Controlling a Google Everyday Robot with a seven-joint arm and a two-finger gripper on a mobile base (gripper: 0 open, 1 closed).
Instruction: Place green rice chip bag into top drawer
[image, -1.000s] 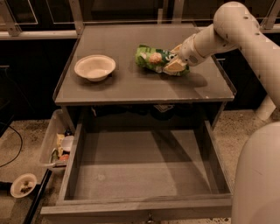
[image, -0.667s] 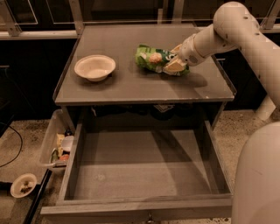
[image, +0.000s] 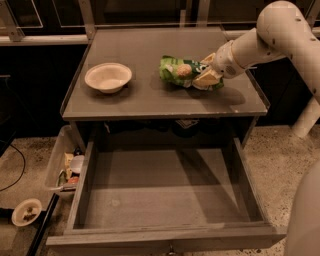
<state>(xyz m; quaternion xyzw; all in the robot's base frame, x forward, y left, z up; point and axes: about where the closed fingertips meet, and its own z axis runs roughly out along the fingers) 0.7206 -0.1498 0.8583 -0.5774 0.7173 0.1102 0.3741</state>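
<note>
Cabinet top (image: 150, 97), right half: green rice chip bag (image: 176, 71) lies on its side, crumpled, well back from the front edge. My gripper (image: 206, 78) is at the bag's right end, touching it and low to the surface. My arm (image: 270, 30) reaches in from the upper right. The pincer is clamped on the bag.

Left half of the top: white bowl (image: 108, 76), upright, well apart from the bag.

Below: top drawer (image: 165, 192) pulled fully out toward the camera, its flat grey bottom bare and low side walls visible. The bag is on the cabinet top, not in the drawer.

Floor, left of the drawer: clear plastic bin (image: 56, 159) with mixed clutter inside. Nearer the corner, a small round dish (image: 27, 211).
</note>
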